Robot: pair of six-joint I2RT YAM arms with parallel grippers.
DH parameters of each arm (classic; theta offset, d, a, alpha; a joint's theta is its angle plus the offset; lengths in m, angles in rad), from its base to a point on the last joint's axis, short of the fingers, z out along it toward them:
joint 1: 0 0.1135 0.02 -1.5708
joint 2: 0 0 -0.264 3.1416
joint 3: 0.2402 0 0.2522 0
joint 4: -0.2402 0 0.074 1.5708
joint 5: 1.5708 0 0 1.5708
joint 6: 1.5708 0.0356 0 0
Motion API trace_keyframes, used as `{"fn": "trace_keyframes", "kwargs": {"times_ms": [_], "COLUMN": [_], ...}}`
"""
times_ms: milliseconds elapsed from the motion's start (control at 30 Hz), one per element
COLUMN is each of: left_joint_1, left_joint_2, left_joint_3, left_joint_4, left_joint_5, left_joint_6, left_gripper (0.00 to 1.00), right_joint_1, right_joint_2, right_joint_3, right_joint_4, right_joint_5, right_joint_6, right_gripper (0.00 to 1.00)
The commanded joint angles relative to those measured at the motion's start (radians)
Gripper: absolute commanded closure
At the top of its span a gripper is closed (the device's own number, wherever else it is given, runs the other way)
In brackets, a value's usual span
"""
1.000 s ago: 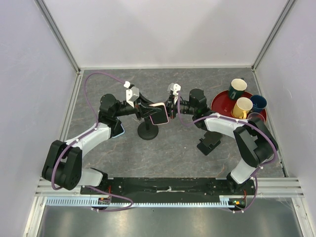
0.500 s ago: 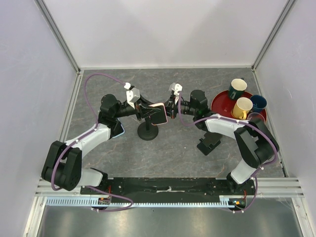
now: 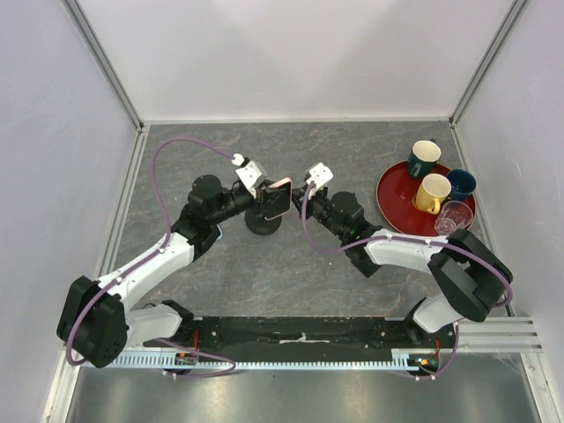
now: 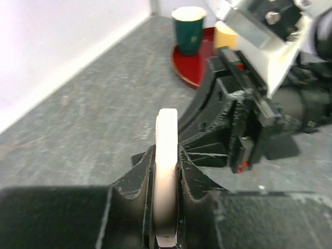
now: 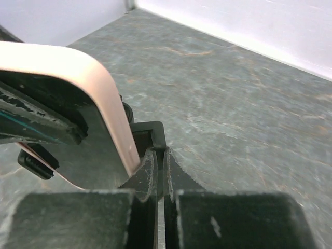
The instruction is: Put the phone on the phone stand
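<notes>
Where we have the phone [image 3: 276, 197]: upright, directly over the phone stand [image 3: 263, 225]; whether it sits in the clamp, we cannot tell.
Left gripper [image 4: 166, 161]: clamped on the phone's pink edge.
Right gripper [image 5: 160, 155]: closed on the stand's black clamp arm, tips beside the rim.
Remaining, we judge: seat, release.

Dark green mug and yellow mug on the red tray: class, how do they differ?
Colour: the dark green mug is deep green outside, the yellow mug pale yellow. Place: the green mug stands at the round red tray's far rim, the yellow mug nearer its middle, closer to the arms. Both stand upright, mouths up, on that tray.
</notes>
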Motion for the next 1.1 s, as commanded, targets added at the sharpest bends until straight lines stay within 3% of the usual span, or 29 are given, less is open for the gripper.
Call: {"fn": "trace_keyframes", "kwargs": {"times_ms": [0, 100, 300, 500, 700, 900, 1067], "left_joint_1": [-0.063, -0.114, -0.135, -0.187, -0.192, -0.192, -0.192], "left_joint_2": [-0.028, -0.026, 0.006, 0.047, 0.083, 0.092, 0.121], "left_joint_3": [0.011, 0.001, 0.014, 0.036, 0.096, 0.126, 0.148], "left_joint_4": [0.006, 0.019, 0.018, 0.009, -0.088, -0.168, -0.205], "left_joint_5": [-0.536, -0.734, -0.918, -1.123, -1.219, -1.155, -1.171], "left_joint_6": [0.193, 0.240, 0.204, 0.233, 0.142, 0.108, 0.097], "left_gripper": [0.98, 0.98, 0.98, 0.98, 0.98, 0.98, 0.98], "right_joint_1": [0.028, 0.053, 0.111, 0.143, 0.148, 0.151, 0.151], "right_joint_2": [-0.017, -0.003, 0.029, 0.067, 0.060, 0.055, 0.037], "right_joint_3": [-0.004, 0.007, 0.054, 0.101, 0.088, 0.041, 0.025], "right_joint_4": [0.016, -0.003, -0.045, -0.093, -0.044, 0.097, 0.108], "right_joint_5": [0.434, 0.562, 0.774, 0.883, 0.856, 0.597, 0.552], "right_joint_6": [0.058, 0.046, 0.052, 0.072, 0.064, 0.012, 0.026], "right_gripper": [1.00, 1.00, 1.00, 1.00, 1.00, 1.00, 1.00]}}
